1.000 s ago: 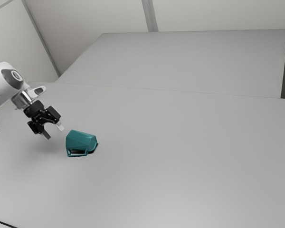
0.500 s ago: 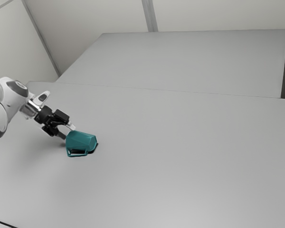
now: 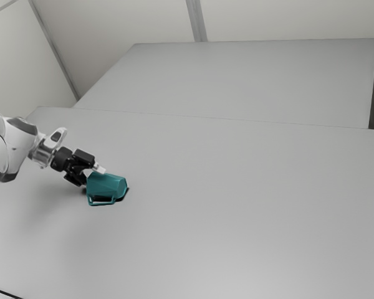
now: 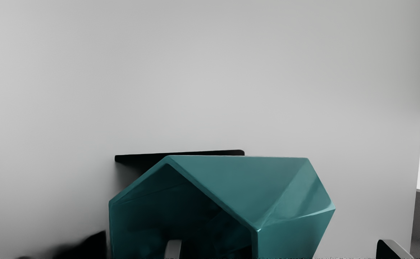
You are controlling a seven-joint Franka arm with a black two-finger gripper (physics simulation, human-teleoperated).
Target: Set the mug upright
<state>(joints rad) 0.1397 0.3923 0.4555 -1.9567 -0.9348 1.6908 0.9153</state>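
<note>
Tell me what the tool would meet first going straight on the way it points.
Most likely the teal mug: the tool, open, appears to have one finger at the mug's mouth and one outside it, though depth is unclear.

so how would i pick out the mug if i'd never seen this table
On the grey table, follow the white arm in from the exterior view's left. At its black gripper lies the mug: tipped over, angular, handled, and teal, unlike either.

And here's the grey table (image 3: 237, 218), a teal faceted mug (image 3: 108, 183) lying sideways on it, mouth facing the exterior view's left.
</note>
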